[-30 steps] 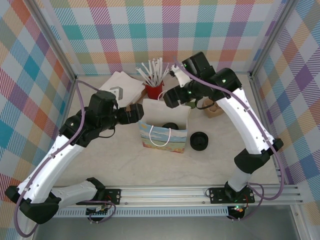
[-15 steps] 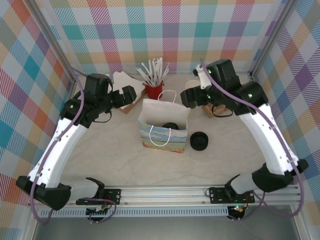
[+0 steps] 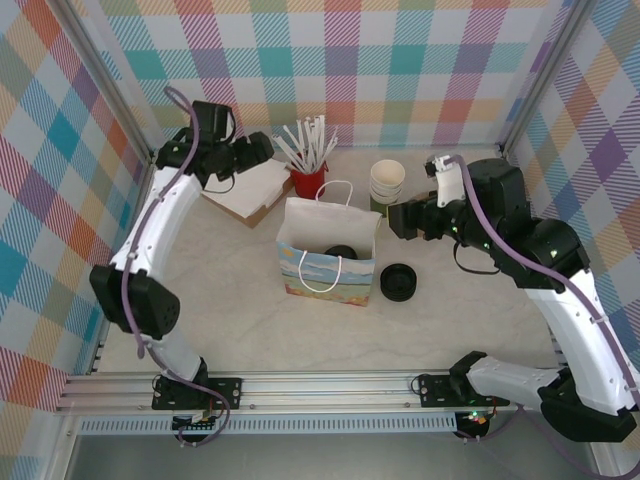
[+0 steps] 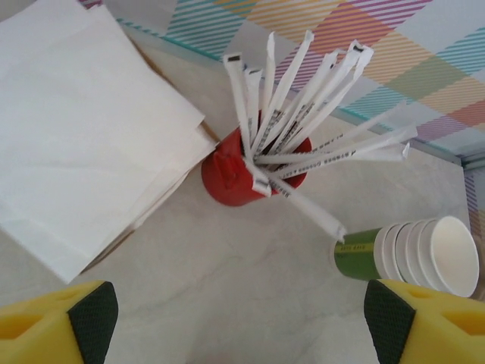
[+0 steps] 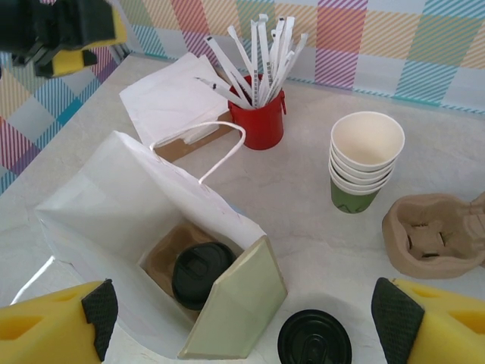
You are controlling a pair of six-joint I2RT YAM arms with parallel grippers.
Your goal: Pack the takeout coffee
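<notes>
A white paper bag [image 3: 325, 272] [image 5: 98, 197] stands open mid-table. Inside it a brown carrier [image 5: 161, 254] holds a cup capped by a black lid [image 3: 340, 252] [image 5: 201, 274]. This is the takeout coffee, and its wall is hidden. My left gripper [image 3: 266, 148] [image 4: 239, 322] is open and empty, high at the back left near the red straw holder [image 4: 242, 171]. My right gripper [image 3: 398, 218] [image 5: 246, 322] is open and empty, hovering just right of the bag's mouth. Neither touches the bag.
A nested stack of green cups [image 3: 387, 183] [image 5: 365, 163] stands behind the bag to the right. A loose black lid [image 3: 398, 282] [image 5: 314, 340] lies right of the bag. White napkins [image 3: 250, 182] [image 4: 83, 136] lie back left, and a spare cardboard carrier [image 5: 432, 235] sits far right.
Both arms have pulled away from the bag: the left swung back to the far left corner, and the right drew off to the right. The bag and its contents stayed put.
</notes>
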